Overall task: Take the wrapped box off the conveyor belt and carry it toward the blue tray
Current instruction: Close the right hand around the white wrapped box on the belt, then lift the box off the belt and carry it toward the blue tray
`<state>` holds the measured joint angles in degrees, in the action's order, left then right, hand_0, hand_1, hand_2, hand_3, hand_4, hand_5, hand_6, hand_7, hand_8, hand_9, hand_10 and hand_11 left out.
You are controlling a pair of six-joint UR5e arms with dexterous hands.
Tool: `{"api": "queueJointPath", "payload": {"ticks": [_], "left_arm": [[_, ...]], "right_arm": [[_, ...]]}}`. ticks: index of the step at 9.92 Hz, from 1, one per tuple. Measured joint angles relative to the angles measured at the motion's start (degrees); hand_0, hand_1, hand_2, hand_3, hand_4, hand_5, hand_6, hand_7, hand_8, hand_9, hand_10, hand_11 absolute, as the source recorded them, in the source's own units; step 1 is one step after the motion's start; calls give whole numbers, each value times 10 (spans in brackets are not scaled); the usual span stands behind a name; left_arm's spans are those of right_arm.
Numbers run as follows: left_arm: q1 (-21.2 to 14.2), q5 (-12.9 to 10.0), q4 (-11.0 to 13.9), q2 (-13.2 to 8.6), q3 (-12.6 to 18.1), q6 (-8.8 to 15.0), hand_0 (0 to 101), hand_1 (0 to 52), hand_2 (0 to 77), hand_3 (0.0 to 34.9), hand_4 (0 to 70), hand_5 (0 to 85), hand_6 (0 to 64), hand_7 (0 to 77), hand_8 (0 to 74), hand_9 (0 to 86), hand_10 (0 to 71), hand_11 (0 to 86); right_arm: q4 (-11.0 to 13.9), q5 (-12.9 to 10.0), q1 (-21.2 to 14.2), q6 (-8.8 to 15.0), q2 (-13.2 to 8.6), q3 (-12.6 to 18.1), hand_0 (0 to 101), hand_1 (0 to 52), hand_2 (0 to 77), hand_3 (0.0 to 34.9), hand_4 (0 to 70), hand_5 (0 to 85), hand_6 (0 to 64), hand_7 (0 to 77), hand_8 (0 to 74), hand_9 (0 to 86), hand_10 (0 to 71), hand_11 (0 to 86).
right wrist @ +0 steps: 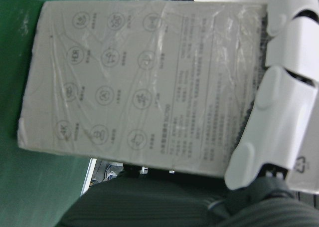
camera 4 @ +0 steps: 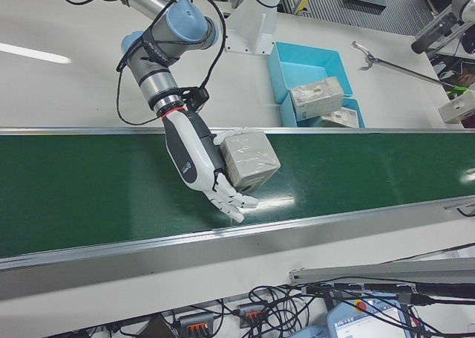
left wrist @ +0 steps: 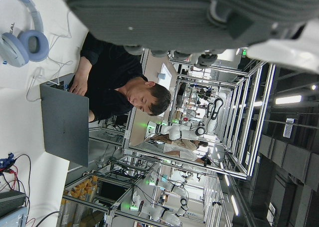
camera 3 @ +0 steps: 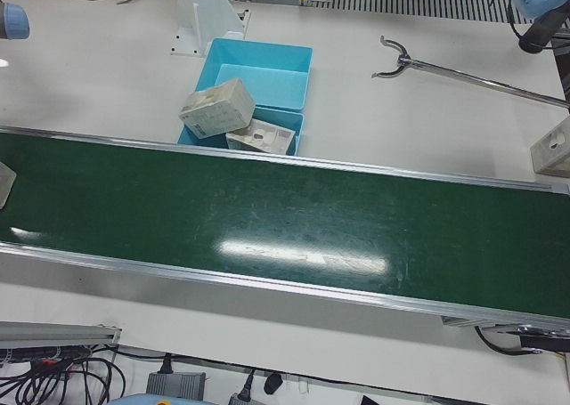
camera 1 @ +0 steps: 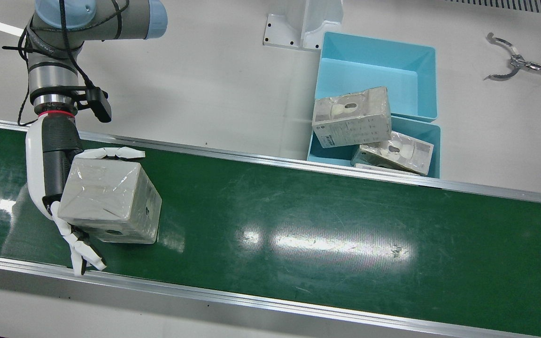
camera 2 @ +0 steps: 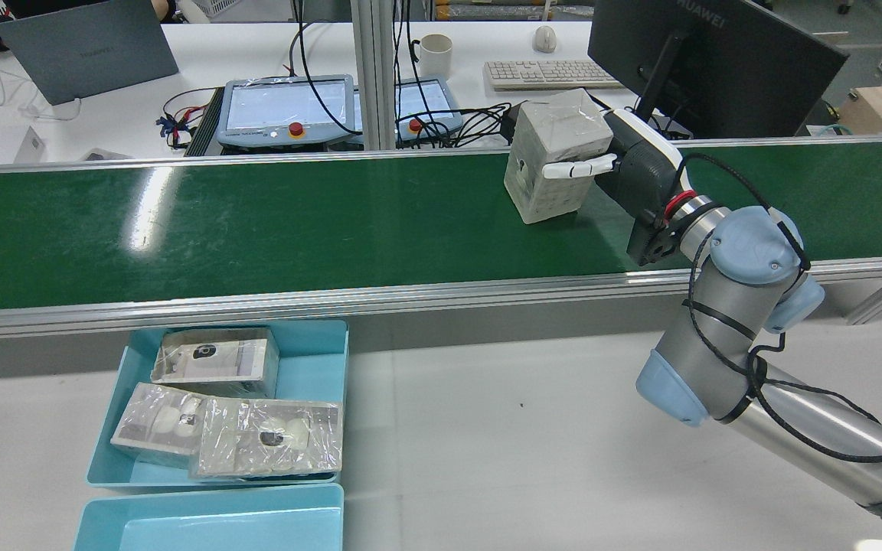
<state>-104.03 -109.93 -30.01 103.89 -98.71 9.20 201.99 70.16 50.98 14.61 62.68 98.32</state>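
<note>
Above the conveyor belt (camera 1: pixel 298 220), the right hand (camera 1: pixel 52 180) clasps the wrapped box (camera 1: pixel 111 199) (film-slick); its fingers (camera 1: pixel 115 152) could slip before the distant blue tray (camera 1: pixel 320 152).

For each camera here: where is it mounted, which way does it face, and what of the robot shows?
Front view: overhead; conveyor belt, right hand holding the wrapped box.
Rear view: high behind the robot; same hand, box, blue tray.
Left-front view: operators' side; belt, tray, no hand.
Right-front view: operators' side; right arm and box.
Left hand view: sideways, off-table; a person at a laptop.
Right hand view: close on the box.
Shared: front and rear views both show the box.
</note>
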Motion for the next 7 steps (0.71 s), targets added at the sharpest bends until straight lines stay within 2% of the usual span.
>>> {"api": "queueJointPath", "payload": {"ticks": [1, 2, 3, 4, 5, 7], "left_arm": [[0, 0, 0, 0, 0, 0, 0, 0, 11, 0, 0, 11, 0, 0, 0, 0, 0, 0], [0, 0, 0, 0, 0, 0, 0, 0, 11, 0, 0, 11, 0, 0, 0, 0, 5, 0], [0, 0, 0, 0, 0, 0, 0, 0, 11, 0, 0, 11, 0, 0, 0, 0, 0, 0], [0, 0, 0, 0, 0, 0, 0, 0, 11, 0, 0, 11, 0, 0, 0, 0, 0, 0], [0, 0, 0, 0, 0, 0, 0, 0, 11, 0, 0, 11, 0, 0, 0, 0, 0, 0], [0, 0, 0, 0, 0, 0, 0, 0, 11, 0, 0, 11, 0, 0, 0, 0, 0, 0]], "right_arm": [[0, 0, 0, -1, -1, 1, 432, 82, 158, 0, 104, 256, 114, 213, 136, 120, 93, 147], [0, 0, 0, -1, -2, 3, 432, 82, 158, 0, 104, 256, 114, 213, 136, 120, 93, 147], [1, 0, 0, -2, -2, 6, 422, 27, 202, 0, 131, 496, 262, 355, 316, 311, 251, 311], [1, 0, 0, -2, -3, 13, 416, 5, 180, 0, 131, 551, 305, 382, 398, 376, 305, 393], [2, 0, 0, -3, -3, 24, 418, 0, 218, 0, 153, 584, 371, 409, 480, 431, 382, 480], [6, -1, 0, -3, -6, 61, 421, 0, 245, 0, 153, 589, 382, 409, 496, 431, 398, 485]]}}
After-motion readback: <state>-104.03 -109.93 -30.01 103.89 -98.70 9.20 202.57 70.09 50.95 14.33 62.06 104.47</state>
